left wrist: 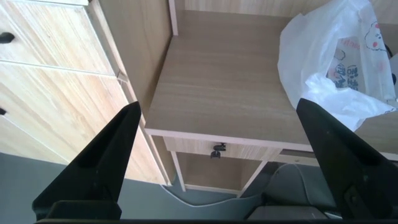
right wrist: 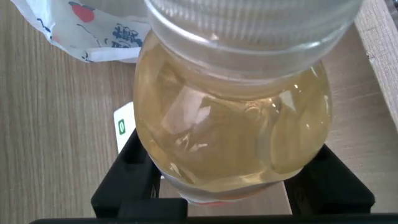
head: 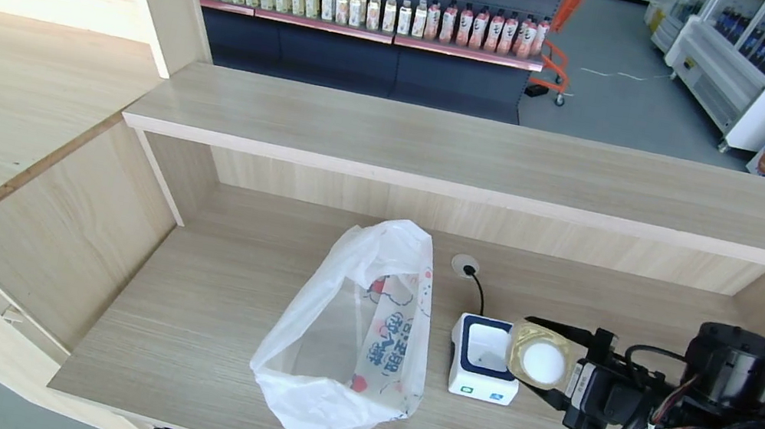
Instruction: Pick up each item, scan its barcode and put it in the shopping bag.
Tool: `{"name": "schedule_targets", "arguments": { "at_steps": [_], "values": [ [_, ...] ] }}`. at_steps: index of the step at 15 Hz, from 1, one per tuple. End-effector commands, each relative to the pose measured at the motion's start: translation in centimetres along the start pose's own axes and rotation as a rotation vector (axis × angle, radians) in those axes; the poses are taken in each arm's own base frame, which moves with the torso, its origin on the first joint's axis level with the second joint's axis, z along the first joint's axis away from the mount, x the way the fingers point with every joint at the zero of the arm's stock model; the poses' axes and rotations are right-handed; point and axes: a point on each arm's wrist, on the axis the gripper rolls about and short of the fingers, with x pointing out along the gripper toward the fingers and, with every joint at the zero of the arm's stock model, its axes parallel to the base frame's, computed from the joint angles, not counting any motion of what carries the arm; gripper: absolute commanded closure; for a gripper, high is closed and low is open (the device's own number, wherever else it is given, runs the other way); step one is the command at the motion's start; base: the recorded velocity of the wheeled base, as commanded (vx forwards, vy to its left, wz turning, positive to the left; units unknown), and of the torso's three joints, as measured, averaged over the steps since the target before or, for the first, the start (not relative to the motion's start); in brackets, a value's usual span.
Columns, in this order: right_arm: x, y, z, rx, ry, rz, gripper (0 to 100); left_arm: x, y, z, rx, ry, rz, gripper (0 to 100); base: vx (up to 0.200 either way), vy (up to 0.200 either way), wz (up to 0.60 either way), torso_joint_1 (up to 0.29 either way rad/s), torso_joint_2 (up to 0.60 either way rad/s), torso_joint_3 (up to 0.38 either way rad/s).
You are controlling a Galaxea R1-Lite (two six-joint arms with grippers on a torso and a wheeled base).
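A clear bottle of pale yellow drink [head: 538, 359] with a white cap stands upright in my right gripper [head: 549, 362], which is shut on it. The bottle hangs just above the right edge of the white barcode scanner [head: 481, 361] on the counter. In the right wrist view the bottle [right wrist: 236, 124] sits between the dark fingers [right wrist: 124, 180], with a scanner corner [right wrist: 124, 126] under it. The white plastic shopping bag [head: 347, 333] lies open left of the scanner, with print on the bag itself. My left gripper [left wrist: 217, 168] is open, off the counter's front left edge, with the bag [left wrist: 336, 56] farther off.
The scanner's black cable [head: 478, 286] runs to a hole at the back of the wooden counter [head: 191, 338]. A raised ledge [head: 484, 162] bounds the back, and side walls close the left and right. Bare counter lies left of the bag.
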Motion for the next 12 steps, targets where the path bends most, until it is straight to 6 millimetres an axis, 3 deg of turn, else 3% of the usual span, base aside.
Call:
{"name": "schedule_targets", "arguments": {
  "at_steps": [1, 6, 12],
  "values": [
    [1.3, 0.5, -1.6, 0.015, -0.035, 0.039, 100, 0.0, 0.0, 0.0, 0.000, 0.000, 0.002, 0, 0.000, 0.000, 0.00, 0.000, 0.00, 0.000],
    [1.3, 0.5, -3.3, 0.017, -0.032, 0.036, 100, 0.0, 0.0, 0.0, 0.000, 0.000, 0.000, 0, 0.000, 0.000, 0.00, 0.000, 0.00, 0.000],
    [3.2, 0.6, -4.9, 0.009, -0.047, 0.028, 100, 0.0, 0.0, 0.0, 0.000, 0.000, 0.000, 0, 0.000, 0.000, 0.00, 0.000, 0.00, 0.000]
  ]
}}
